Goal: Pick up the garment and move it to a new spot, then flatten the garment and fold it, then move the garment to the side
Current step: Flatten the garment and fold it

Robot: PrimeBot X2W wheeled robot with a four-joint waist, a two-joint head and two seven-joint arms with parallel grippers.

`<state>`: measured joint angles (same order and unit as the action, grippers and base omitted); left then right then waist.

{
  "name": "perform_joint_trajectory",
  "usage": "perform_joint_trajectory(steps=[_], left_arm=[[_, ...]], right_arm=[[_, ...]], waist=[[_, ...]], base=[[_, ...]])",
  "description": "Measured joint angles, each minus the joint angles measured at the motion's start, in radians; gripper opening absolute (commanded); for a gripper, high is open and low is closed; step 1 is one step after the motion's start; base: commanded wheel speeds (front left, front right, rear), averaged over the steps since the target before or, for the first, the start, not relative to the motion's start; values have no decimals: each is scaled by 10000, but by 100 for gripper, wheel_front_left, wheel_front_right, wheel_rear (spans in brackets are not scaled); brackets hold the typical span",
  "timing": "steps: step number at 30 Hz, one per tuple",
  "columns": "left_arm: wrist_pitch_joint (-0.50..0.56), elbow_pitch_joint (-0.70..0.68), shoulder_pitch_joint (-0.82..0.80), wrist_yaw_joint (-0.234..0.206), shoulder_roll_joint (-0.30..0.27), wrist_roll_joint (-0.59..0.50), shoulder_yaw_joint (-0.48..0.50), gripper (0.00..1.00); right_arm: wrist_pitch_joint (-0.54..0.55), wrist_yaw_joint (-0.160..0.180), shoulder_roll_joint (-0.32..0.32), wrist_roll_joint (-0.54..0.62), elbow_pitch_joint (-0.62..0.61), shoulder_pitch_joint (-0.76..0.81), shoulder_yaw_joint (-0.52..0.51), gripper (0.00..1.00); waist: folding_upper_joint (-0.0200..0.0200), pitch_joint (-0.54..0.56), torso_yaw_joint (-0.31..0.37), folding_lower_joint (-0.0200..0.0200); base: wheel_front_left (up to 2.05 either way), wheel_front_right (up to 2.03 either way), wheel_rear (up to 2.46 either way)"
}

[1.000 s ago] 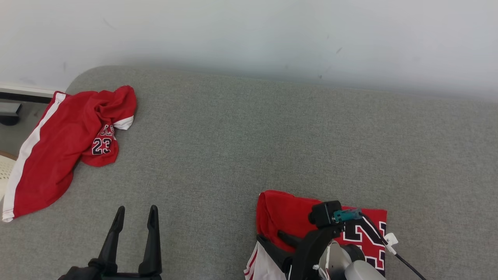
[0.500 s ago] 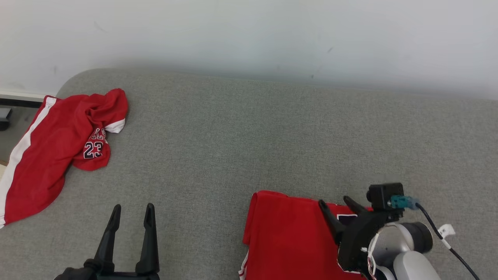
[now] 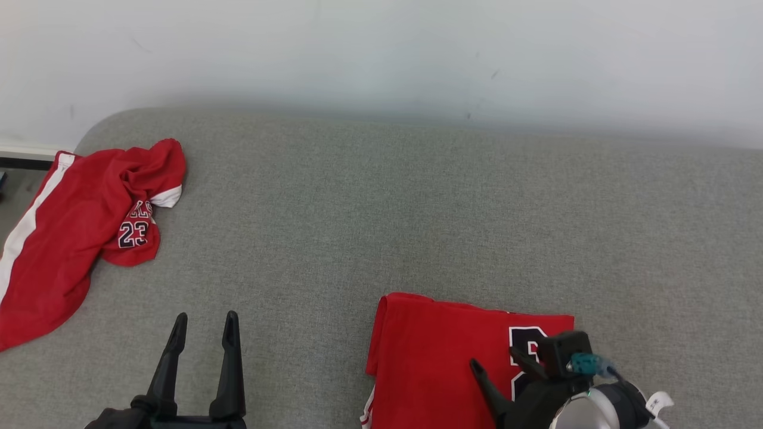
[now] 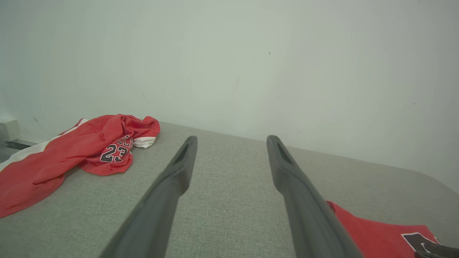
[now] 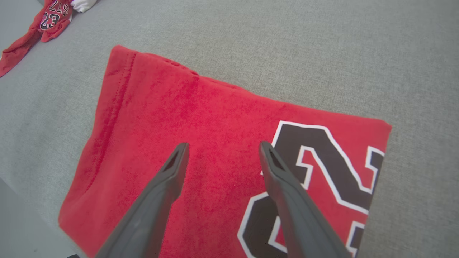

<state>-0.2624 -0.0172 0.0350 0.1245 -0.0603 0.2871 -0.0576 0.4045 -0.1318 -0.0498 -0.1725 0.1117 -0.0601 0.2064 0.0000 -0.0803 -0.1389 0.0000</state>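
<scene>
Our garment (image 3: 429, 351) lies folded at the front right of the cushion (image 3: 381, 208); the right gripper (image 3: 495, 357) above it and the left gripper (image 3: 205, 317) both gape empty. We judge only the move aside remains.

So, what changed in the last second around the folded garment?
The right gripper let go of the folded garment near its left edge, swung right, then drew back toward the robot, jaws open above it. The folded garment, crumpled garment and open left gripper stayed put; their drift in view is camera motion.
</scene>
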Motion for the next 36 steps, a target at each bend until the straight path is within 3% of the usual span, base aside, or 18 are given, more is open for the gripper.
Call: perform_joint_trajectory(steps=[7, 15, 21, 36], left_arm=[[0, -50, 135, 2, 10, 58, 190, 100], [0, 192, 496, 4, 50, 213, 328, 100], [0, 435, 572, -10, 59, 27, 479, 100], [0, 867, 1094, -278, 88, -646, 1116, 100]], right_arm=[[-1446, 0, 6, 353, -370, 493, 33, 100], [-4165, 0, -6, 249, -297, 1048, -1051, 100], [-5578, 0, -6, 157, 105, 1058, -1801, 100], [-6251, 0, -12, 493, 1101, 723, -2704, 100]], waist=[[0, 263, 57, 0], [0, 641, 367, -2], [-1, 892, 748, -2], [0, 1206, 1382, 0]], base=[[0, 0, 0], [0, 0, 0], [0, 0, 0], [0, 0, 0]])
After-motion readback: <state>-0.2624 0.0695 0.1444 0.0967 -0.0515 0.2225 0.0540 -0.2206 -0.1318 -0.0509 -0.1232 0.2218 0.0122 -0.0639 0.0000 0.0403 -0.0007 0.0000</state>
